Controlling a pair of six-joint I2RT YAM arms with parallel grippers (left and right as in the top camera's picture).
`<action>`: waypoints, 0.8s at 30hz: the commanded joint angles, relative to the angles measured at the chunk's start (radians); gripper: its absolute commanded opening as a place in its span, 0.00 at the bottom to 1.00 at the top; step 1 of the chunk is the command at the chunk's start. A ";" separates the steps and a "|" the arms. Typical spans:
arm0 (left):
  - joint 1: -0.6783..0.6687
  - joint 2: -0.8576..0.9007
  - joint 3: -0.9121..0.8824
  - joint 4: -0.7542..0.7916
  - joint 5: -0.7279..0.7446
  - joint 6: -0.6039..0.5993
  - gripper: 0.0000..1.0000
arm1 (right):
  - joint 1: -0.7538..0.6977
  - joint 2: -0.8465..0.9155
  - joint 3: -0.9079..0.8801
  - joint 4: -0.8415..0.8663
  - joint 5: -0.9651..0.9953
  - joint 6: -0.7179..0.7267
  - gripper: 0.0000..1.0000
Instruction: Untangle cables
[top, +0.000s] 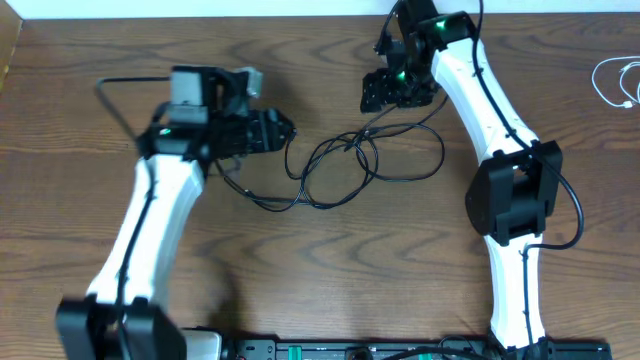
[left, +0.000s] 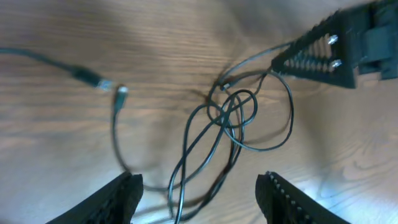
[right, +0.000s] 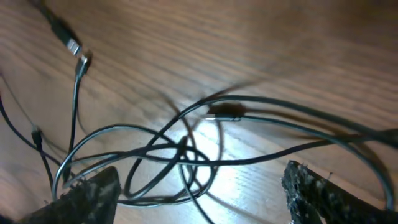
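Black cable (top: 340, 165) lies on the table (top: 300, 280) in overlapping loops, its tangle stretched left to right. Left gripper (left: 199, 183), just left of the tangle, is spread wide and grips nothing. Right gripper (right: 199, 183), just beyond the tangle, likewise gapes empty. White cable (top: 615, 80) is coiled well right of the tangle

Robotics lab, wood-grain table (top: 330, 270), white left arm (top: 150, 220), white right arm (top: 480, 100)
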 joint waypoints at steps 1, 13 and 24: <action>-0.061 0.099 0.007 0.085 -0.003 0.003 0.64 | -0.061 0.003 0.000 0.016 -0.016 0.005 0.81; -0.231 0.338 0.008 0.378 -0.151 0.002 0.64 | -0.132 0.003 -0.001 0.026 -0.050 0.004 0.75; -0.259 0.421 0.007 0.381 -0.249 0.002 0.52 | -0.127 0.003 -0.001 0.033 -0.049 0.000 0.73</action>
